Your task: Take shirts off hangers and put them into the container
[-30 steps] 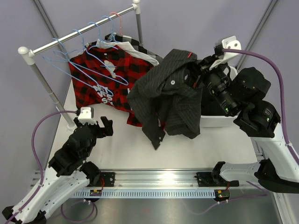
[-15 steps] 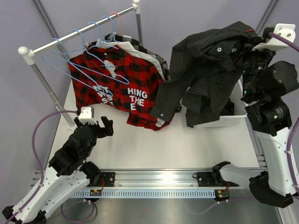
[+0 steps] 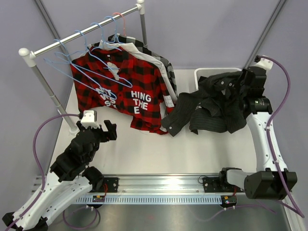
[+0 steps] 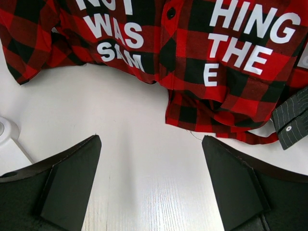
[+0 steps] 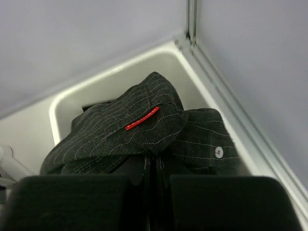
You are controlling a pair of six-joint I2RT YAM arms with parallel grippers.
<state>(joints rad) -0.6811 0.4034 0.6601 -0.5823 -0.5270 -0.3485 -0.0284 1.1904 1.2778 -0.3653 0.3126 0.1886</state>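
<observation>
Crumpled pinstriped shirt [image 3: 215,102], rounded white tub [image 5: 162,60]

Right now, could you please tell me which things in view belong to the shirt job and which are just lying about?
Job: pinstriped shirt, gripped by the right end effector at the container; plaid shirt; white shirt; hangers.
Just there: rail; table.

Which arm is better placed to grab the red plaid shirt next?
Likely left: the left claw, open, faces the plaid shirt; the right claw is shut on the pinstriped shirt at the container.
</observation>
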